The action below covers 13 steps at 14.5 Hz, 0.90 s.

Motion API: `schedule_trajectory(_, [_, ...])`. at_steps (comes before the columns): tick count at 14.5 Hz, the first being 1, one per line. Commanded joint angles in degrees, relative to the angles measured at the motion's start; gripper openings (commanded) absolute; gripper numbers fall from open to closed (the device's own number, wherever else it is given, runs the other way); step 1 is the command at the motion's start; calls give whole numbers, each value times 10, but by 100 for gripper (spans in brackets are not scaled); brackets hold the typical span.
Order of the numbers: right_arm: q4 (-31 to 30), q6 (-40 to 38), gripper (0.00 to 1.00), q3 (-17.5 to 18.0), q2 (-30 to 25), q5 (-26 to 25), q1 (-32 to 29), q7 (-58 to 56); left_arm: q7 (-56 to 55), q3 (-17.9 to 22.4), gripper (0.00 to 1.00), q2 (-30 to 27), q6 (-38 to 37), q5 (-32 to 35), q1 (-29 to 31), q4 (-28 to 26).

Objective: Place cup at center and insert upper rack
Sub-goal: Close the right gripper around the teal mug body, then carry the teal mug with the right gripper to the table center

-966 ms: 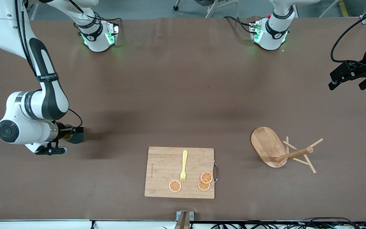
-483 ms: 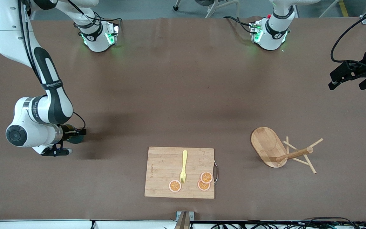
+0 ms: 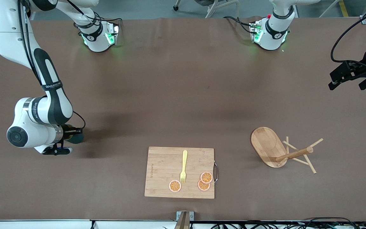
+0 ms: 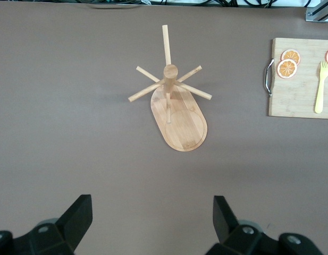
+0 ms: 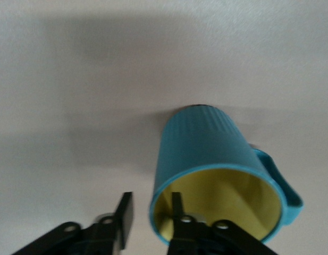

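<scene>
While the left gripper (image 3: 345, 79) waits with jaws apart, the right gripper (image 5: 148, 215) straddles the ribbed teal cup's (image 5: 219, 170) glossy rim, grip unconfirmed.

my right arm bent low over the bench's right-arm end, right pincer (image 5: 148, 212) fingers straddling the cup (image 5: 219, 175) wall, left pincer (image 4: 152, 219) raised, waiting, jaws wide
</scene>
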Motion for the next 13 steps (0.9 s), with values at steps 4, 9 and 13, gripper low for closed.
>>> schedule_trajectory(4, [11,-15,0,7,-10,2,26,4,-2,0,100,3,1,2,1,8])
schedule_trajectory(9, [92,-86,0,9,-10,12,99,6,-2,0,100,4,1,1,1,8])
schedule_trajectory(13, [108,-78,0,8,-4,75,172,36,-2,0,100,4,1,1,1,8])
